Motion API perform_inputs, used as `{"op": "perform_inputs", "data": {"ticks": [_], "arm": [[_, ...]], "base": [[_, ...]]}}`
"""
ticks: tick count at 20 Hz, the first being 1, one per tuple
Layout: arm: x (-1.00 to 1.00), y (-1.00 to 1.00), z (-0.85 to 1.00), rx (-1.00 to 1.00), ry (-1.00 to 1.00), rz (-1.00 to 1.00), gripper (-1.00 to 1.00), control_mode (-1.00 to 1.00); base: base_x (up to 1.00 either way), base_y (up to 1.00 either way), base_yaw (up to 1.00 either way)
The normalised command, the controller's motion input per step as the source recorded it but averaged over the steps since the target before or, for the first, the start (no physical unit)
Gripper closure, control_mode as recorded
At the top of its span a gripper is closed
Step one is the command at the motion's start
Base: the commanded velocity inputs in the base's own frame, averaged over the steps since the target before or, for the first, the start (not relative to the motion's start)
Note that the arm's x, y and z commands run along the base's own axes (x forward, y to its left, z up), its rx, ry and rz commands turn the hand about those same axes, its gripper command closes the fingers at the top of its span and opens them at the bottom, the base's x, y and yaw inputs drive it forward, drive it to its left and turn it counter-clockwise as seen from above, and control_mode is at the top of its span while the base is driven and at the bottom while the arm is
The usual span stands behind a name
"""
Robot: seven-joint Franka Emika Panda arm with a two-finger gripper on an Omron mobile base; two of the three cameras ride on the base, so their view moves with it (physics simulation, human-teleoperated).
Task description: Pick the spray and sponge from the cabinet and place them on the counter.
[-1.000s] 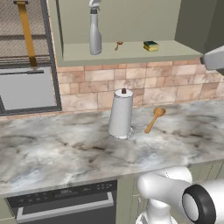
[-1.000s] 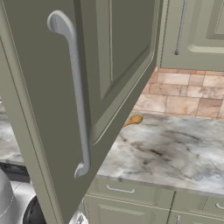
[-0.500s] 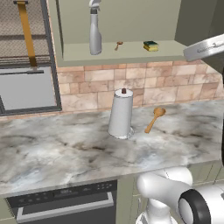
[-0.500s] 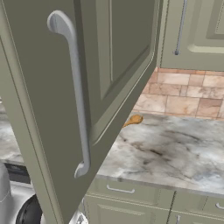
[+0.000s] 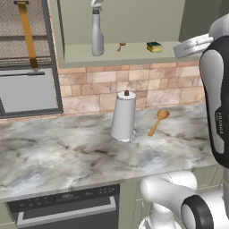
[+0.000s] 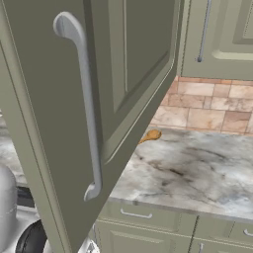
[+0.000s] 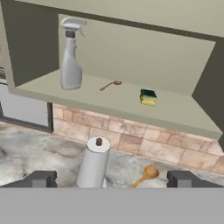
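Cabinet [image 7: 183, 61] door open, nothing moved yet: 0 of 2 items on the counter [image 5: 58, 156]. Spray [image 7: 71, 54] stands upright at the left of the cabinet shelf, sponge [image 7: 148, 97] lies further right on the same shelf, small spoon between them. Both picks and both placements left. Fingers [image 7: 40, 178] spread wide, released, holding and touching nothing, well apart from both items. Paper-towel roll [image 5: 123, 116] and wooden spoon [image 5: 158, 121] sit on the counter below.
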Motion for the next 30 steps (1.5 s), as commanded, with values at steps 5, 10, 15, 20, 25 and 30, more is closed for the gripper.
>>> {"op": "perform_inputs", "data": {"ticks": [5, 10, 15, 20, 25, 30], "arm": [[0.62, -0.22, -0.08, 0.00, 0.01, 0.00, -1.00, -1.00], [0.55, -0.16, -0.15, 0.00, 0.02, -0.01, -1.00, -1.00], [0.49, -0.16, -0.09, 0.00, 0.02, 0.00, -1.00, -1.00], [0.48, -0.17, -0.03, 0.00, 0.02, 0.00, -1.00, -1.00], [0.44, -0.16, 0.00, 0.00, 0.02, 0.00, -1.00, -1.00], [0.41, -0.11, -0.05, 0.00, 0.05, -0.01, -1.00, -1.00]], "base": [[0.00, 0.00, 0.00], [0.00, 0.00, 0.00], [0.00, 0.00, 0.00], [0.00, 0.00, 0.00], [0.00, 0.00, 0.00], [0.00, 0.00, 0.00]]}}
